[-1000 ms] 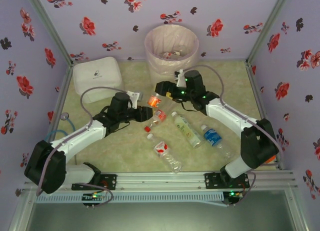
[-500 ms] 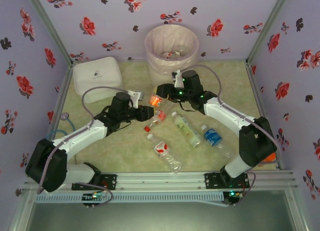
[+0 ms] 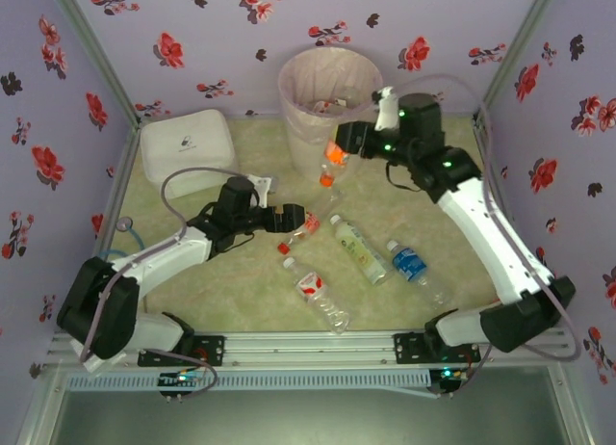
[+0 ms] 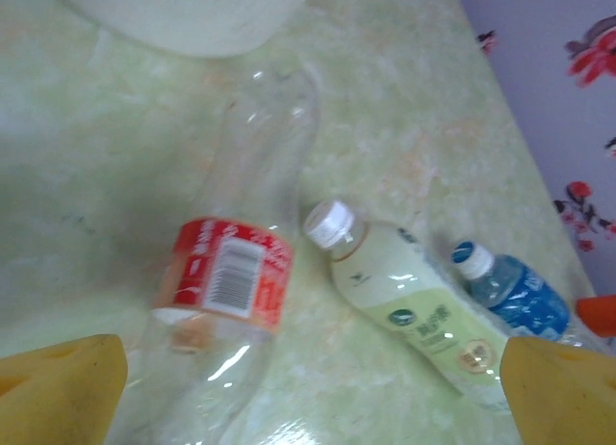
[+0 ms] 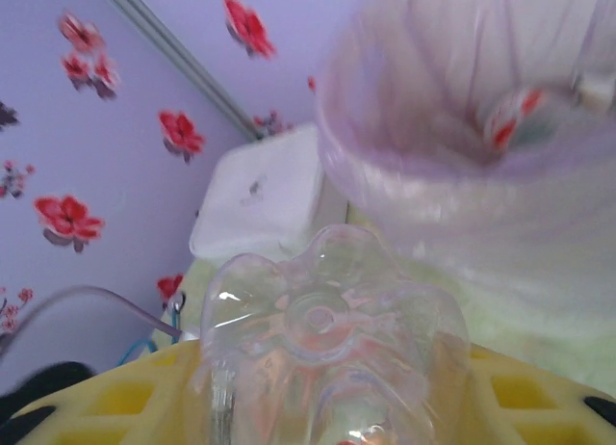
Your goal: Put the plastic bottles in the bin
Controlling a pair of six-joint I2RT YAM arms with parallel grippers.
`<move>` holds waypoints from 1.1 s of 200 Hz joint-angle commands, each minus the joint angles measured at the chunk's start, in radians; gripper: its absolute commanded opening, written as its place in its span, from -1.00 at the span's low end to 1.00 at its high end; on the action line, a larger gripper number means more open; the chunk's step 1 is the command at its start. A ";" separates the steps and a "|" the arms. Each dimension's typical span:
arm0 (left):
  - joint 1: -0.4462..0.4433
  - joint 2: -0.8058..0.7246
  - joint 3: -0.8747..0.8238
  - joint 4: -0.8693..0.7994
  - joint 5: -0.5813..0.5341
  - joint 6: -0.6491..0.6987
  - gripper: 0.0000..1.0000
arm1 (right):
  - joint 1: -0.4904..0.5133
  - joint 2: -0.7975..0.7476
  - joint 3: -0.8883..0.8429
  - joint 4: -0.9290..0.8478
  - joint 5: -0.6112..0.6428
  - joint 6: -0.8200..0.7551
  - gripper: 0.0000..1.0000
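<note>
Bin (image 3: 294, 117) holds red-labelled bottles (image 3: 332, 105); right jaws grip another bottle (image 3: 328, 175) beside it

The left arm (image 3: 159, 257) and the right arm (image 3: 491, 228) share one build: glossy white link shells between chunky black joint housings. A thin grey cable (image 3: 188, 170) loops off the left arm, and a second grey lead (image 3: 443, 76) arcs over the right one. Small green lights (image 3: 388, 146) glow on the right wrist. The left claw (image 3: 292, 217) and the right claw (image 3: 339, 146) are black outside; close up, the fingers (image 4: 58, 392) are yellow plastic, moulded with square recesses (image 5: 125, 397). Black base blocks (image 3: 197, 349) sit on a silver rail (image 3: 318, 344)
</note>
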 commanded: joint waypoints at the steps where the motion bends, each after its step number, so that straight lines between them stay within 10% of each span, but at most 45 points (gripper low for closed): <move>1: 0.006 0.049 0.041 -0.064 -0.035 0.005 1.00 | -0.026 -0.010 0.110 -0.090 0.097 -0.120 -0.62; 19: -0.001 0.063 0.062 -0.109 -0.043 0.019 1.00 | -0.053 0.025 0.195 -0.056 0.134 -0.142 -1.00; 140: -0.155 0.004 0.083 -0.360 -0.277 0.044 0.60 | -0.121 0.742 0.867 0.005 0.181 -0.062 -1.00; 220: -0.183 0.055 0.133 -0.380 -0.284 0.064 0.45 | -0.081 0.966 0.945 -0.101 0.149 -0.050 -1.00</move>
